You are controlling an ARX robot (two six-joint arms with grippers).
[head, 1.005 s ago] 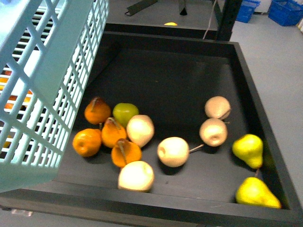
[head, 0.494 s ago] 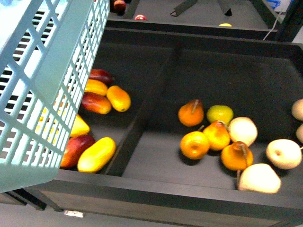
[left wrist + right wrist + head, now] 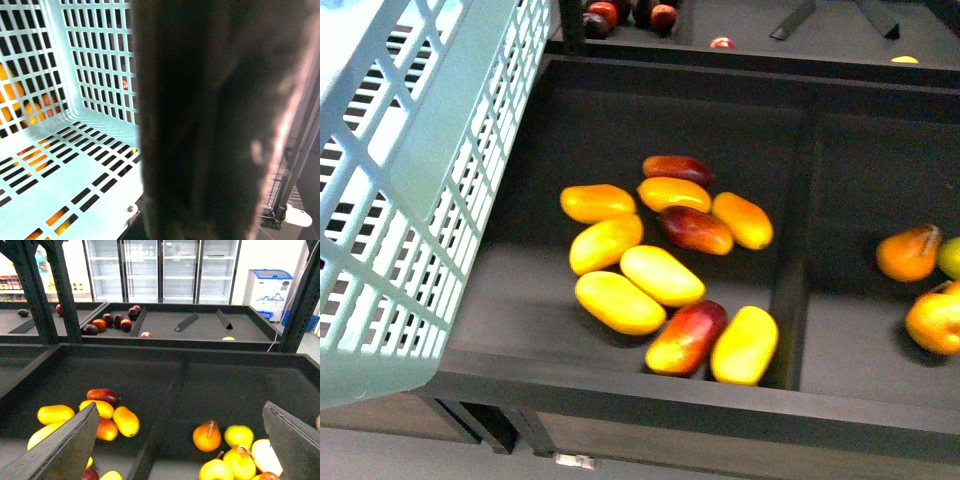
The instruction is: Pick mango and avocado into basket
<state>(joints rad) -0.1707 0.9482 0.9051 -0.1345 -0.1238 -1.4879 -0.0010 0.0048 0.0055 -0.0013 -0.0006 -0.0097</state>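
Much of the front view's left side is taken by the teal basket (image 3: 410, 200), which is held up tilted and nearest the camera, its lattice side overhanging the left edge of the black desk (image 3: 620, 395) and clear of the fruit. The basket's inside is shown only by the left wrist view, where orange and yellow patches are glimpsed through the slots. A broad dark blurred shape (image 3: 200, 120) covers the rest of that view, and the left pincer is clenched on the basket, since it is held up off the desk. The right pincer (image 3: 180, 405) is shown by the right wrist view alone: its two dark fingers (image 3: 65, 450) are spread wide above the desk, with nothing grasped between them. Ten mangoes (image 3: 662, 275) are counted in the front view, clustered in the desk's left compartment. They are yellow, orange and partly dark red; several touch, and the nearest lie just beside the front wall. Only some of them are caught by the right wrist view. Past the divider (image 3: 790, 290), orange and yellow-green fruits (image 3: 910, 252) are gathered in the right compartment. Farther back, dark red round fruits (image 3: 115, 320) are seen in a rear bin. A small dark green oval, taken for the avocado (image 3: 23, 313) though too small to be sure, appears only in the right wrist view, in the far left bin. Glass-door coolers (image 3: 160, 267) are lined along the back wall.
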